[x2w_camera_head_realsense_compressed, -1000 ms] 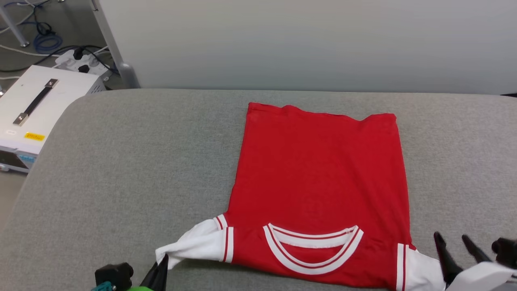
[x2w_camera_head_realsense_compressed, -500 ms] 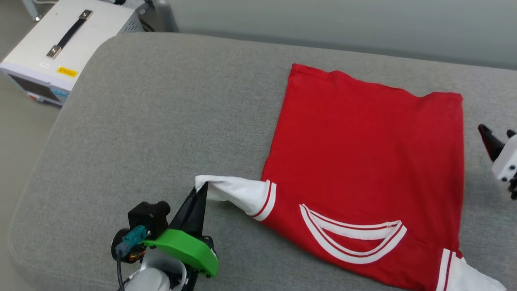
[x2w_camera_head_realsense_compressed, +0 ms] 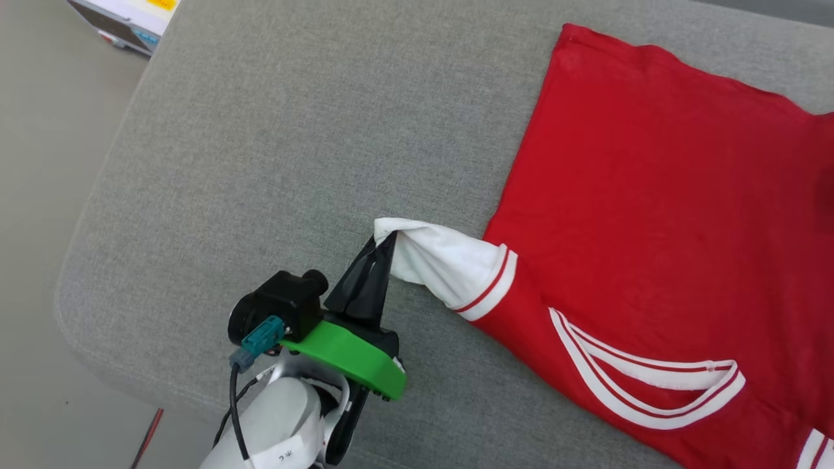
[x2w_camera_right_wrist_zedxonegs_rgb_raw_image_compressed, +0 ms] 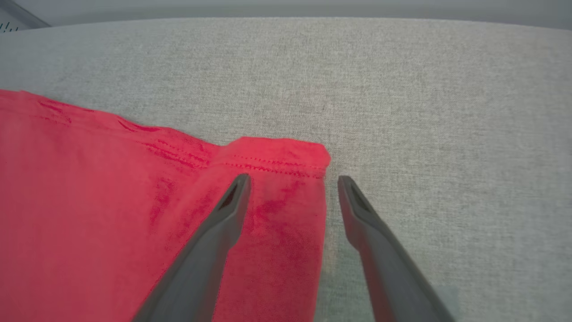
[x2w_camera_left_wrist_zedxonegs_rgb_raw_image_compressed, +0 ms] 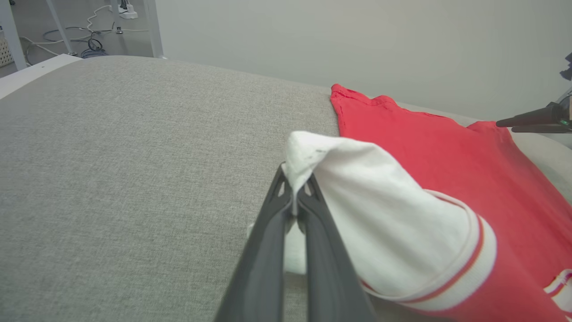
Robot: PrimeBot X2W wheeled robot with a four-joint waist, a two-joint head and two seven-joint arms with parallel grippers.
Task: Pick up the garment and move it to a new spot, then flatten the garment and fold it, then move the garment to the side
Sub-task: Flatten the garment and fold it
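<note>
The garment (x2w_camera_head_realsense_compressed: pixel 651 208), a red shirt with white sleeves and a striped neck trim, lies spread flat on the grey cushioned surface (x2w_camera_head_realsense_compressed: pixel 293 130). My left gripper (x2w_camera_head_realsense_compressed: pixel 384 244) is shut on the tip of the garment's white sleeve (x2w_camera_head_realsense_compressed: pixel 443 260) and holds it bunched and raised off the surface; the left wrist view shows the pinched sleeve (x2w_camera_left_wrist_zedxonegs_rgb_raw_image_compressed: pixel 380 214) at my left gripper (x2w_camera_left_wrist_zedxonegs_rgb_raw_image_compressed: pixel 295 188). My right gripper (x2w_camera_right_wrist_zedxonegs_rgb_raw_image_compressed: pixel 290 181) stands open above the far hem corner of the garment (x2w_camera_right_wrist_zedxonegs_rgb_raw_image_compressed: pixel 277 156), one finger over the red cloth, the other over bare grey surface.
The grey surface's rounded left edge (x2w_camera_head_realsense_compressed: pixel 85 260) drops to a beige floor (x2w_camera_head_realsense_compressed: pixel 39 195). A white equipment box (x2w_camera_head_realsense_compressed: pixel 133 19) sits on the floor at the top left. Cables and metal legs (x2w_camera_left_wrist_zedxonegs_rgb_raw_image_compressed: pixel 89 27) stand beyond the surface. A pale wall (x2w_camera_left_wrist_zedxonegs_rgb_raw_image_compressed: pixel 357 44) rises behind.
The head camera has swung left and down, shifting the whole picture. My left gripper has drawn the white sleeve up and away from the body of the shirt. My right gripper has travelled to the hem corner.
</note>
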